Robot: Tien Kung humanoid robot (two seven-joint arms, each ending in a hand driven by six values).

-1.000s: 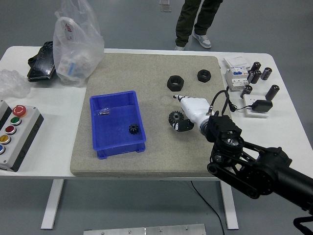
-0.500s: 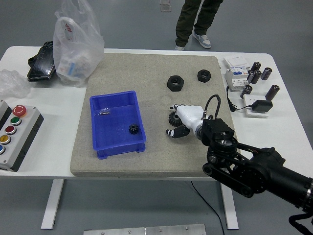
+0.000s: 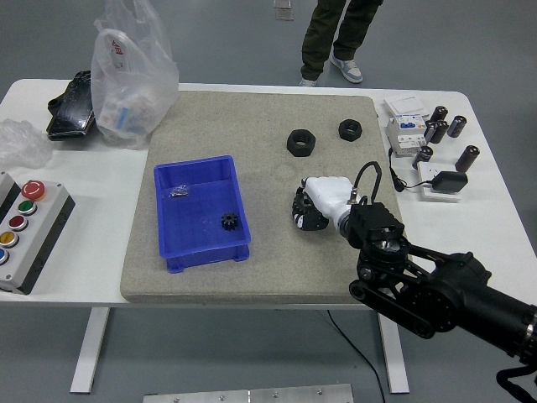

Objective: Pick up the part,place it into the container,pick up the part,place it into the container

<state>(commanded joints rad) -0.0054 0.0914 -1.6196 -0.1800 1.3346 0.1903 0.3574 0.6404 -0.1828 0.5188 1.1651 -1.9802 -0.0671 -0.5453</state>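
Blue plastic forms the open container (image 3: 201,211) on the beige mat (image 3: 252,126), well to the left of the fingers; inside it lie a small black gear (image 3: 230,222) near the right wall and a small clear packet (image 3: 178,193) toward the far left corner. Right of the container, the right hand (image 3: 320,201), white with black fingers, reaches in from the lower right on its black arm (image 3: 436,290). Its fingers (image 3: 304,211) are curled down around a black toothed part (image 3: 298,204), which sits on the mat under them, partly hidden by the hand. Beyond the fingertips, farther up the mat, two black hex nuts (image 3: 301,142) rest apart from the hand. Compared with half a second ago, the fingers have closed in over the part, where before they were spread with one lying flat on the mat; the container's contents have not shifted. A person's legs (image 3: 331,38) stand past the table's far edge.
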